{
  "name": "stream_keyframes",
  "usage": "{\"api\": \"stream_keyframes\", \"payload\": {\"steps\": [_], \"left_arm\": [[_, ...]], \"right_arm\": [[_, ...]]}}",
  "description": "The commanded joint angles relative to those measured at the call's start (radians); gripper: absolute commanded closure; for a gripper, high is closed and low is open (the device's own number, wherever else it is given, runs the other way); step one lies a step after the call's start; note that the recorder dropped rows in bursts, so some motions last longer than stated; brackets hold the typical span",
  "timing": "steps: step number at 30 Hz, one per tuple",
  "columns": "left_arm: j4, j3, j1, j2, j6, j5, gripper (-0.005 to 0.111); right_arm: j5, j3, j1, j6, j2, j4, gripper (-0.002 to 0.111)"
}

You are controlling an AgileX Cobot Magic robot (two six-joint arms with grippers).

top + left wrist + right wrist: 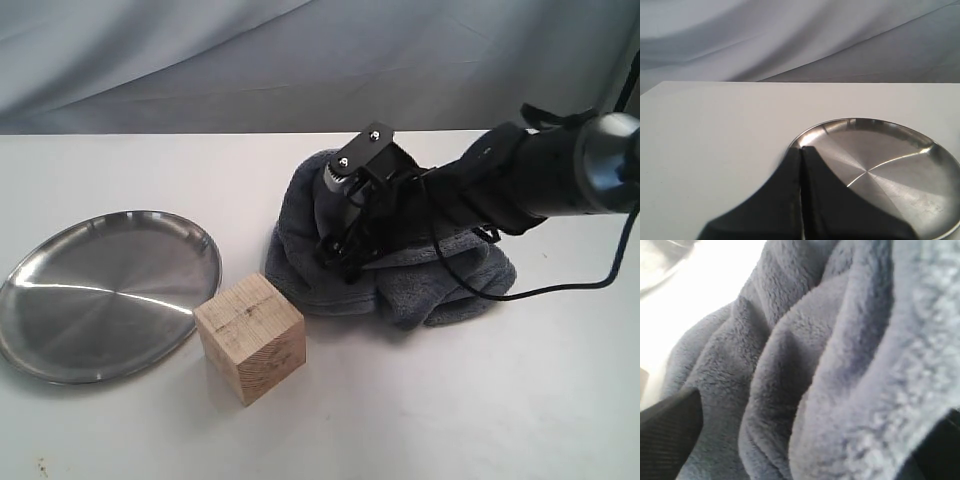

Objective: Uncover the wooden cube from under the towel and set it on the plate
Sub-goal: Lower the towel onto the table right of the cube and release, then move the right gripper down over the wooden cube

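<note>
Pale wood stands uncovered: the cube [250, 335] sits on the table just beside the plate [100, 290], clear of the towel [440, 285], which lies bunched behind it. The right gripper [345, 250] is buried in the fleece, its fingers wide apart with folds between them. The left gripper [801, 150] has its fingers pressed together, short of the plate. To do this step well, I'd lift the right gripper straight out so no plush snags, then square the jaws to two flat cube faces, not its corners. The plate holds nothing.
</note>
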Motion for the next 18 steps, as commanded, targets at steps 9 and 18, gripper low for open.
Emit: {"api": "stream_keyframes", "payload": {"steps": [9, 18], "left_arm": [[0.001, 0.0, 0.004, -0.003, -0.006, -0.014, 0.107], [0.001, 0.0, 0.004, -0.003, -0.004, -0.014, 0.107]], "right_arm": [[0.281, -0.005, 0.003, 0.037, -0.337, -0.005, 0.005], [0.561, 0.001, 0.006, 0.082, -0.392, -0.055, 0.013]]}}
